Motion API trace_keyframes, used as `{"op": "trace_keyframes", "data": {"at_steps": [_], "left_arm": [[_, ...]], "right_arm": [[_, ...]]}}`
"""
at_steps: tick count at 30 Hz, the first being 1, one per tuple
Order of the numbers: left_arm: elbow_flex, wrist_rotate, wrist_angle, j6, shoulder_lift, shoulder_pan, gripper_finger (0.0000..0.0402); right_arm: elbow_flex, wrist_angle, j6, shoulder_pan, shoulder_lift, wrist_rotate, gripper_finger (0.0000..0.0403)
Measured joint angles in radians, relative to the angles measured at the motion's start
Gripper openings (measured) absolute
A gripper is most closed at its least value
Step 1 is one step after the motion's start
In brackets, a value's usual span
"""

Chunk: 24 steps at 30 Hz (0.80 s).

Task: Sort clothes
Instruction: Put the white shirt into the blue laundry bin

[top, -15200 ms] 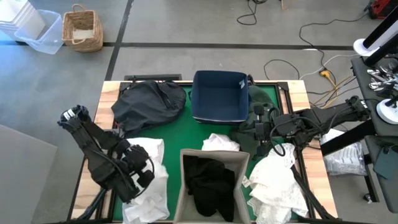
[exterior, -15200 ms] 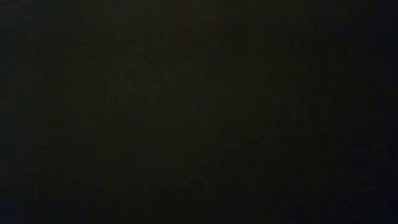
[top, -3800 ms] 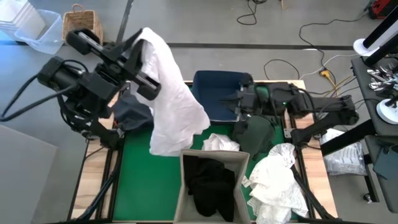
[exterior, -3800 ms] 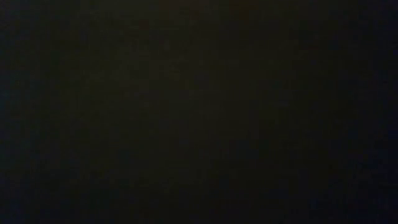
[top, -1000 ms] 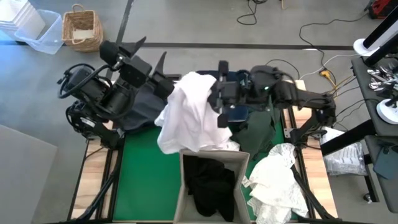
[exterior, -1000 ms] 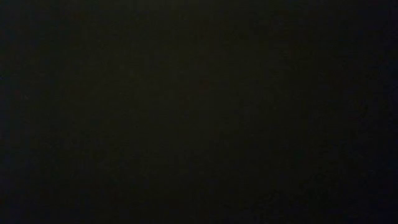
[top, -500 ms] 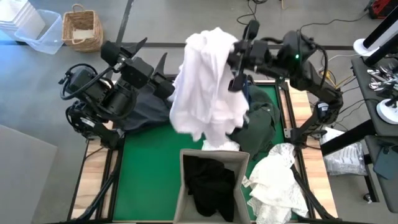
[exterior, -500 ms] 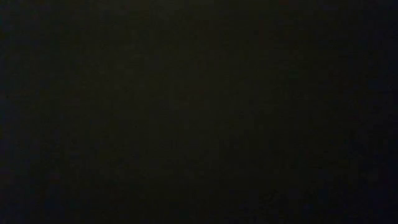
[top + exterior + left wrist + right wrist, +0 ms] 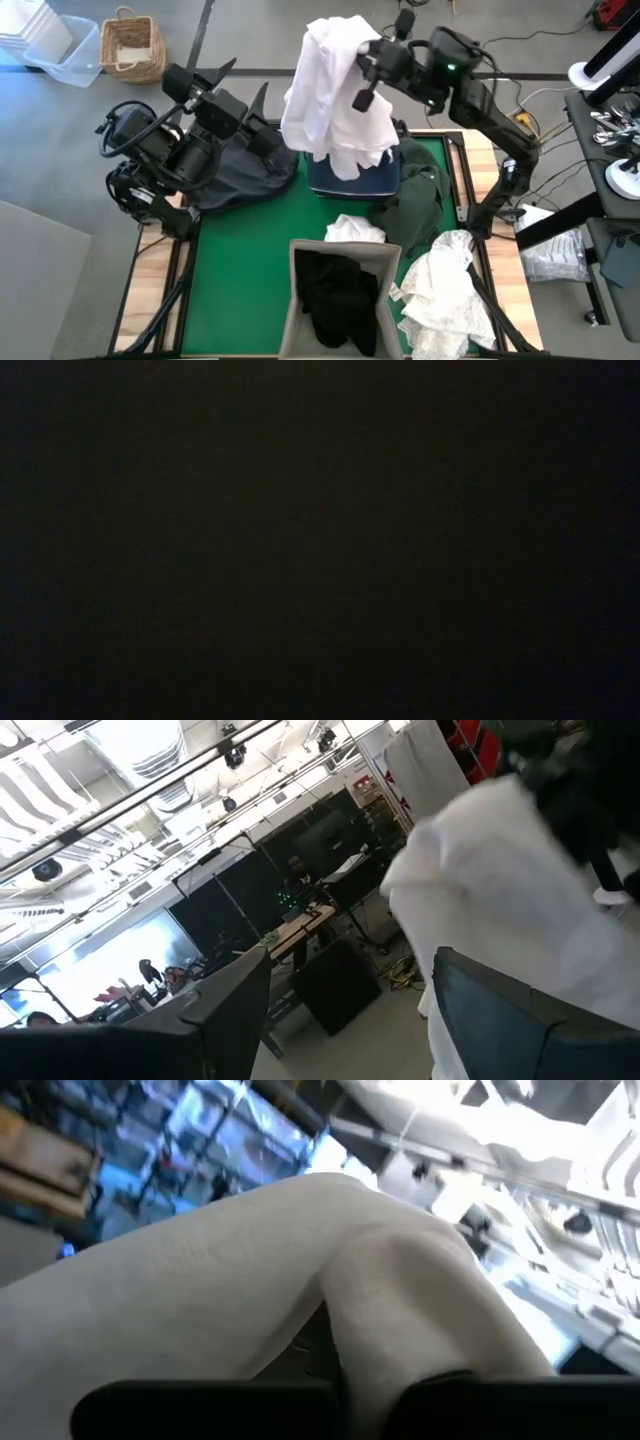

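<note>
On the green table (image 9: 250, 250), garments (image 9: 445, 290) lie.

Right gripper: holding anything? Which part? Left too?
The right gripper is shut on the white garment, pinched at a bunched fold near its top, so it hangs over the navy bin. The left gripper is open and holds nothing.

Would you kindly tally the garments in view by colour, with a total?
White fabric garments: 3, one hanging, one small by the beige bin, one crumpled on the right.
Black garment in the bin: 1.
Charcoal grey garment: 1.
Dark green garment: 1.
Total: 6
</note>
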Motion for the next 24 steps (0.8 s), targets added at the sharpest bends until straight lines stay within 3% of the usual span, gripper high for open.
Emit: {"op": "trace_keyframes", "data": {"at_steps": [17, 24], "left_arm": [[0.0, -0.025, 0.001, -0.023, 0.0, 0.004, 0.0256], [0.0, -0.026, 0.0, -0.023, 0.0, 0.004, 0.0256]], "right_arm": [[-0.001, -0.284, -0.001, -0.096, 0.02, -0.01, 0.0009], [-0.001, -0.444, -0.006, -0.124, 0.017, 0.042, 0.0009]]}}
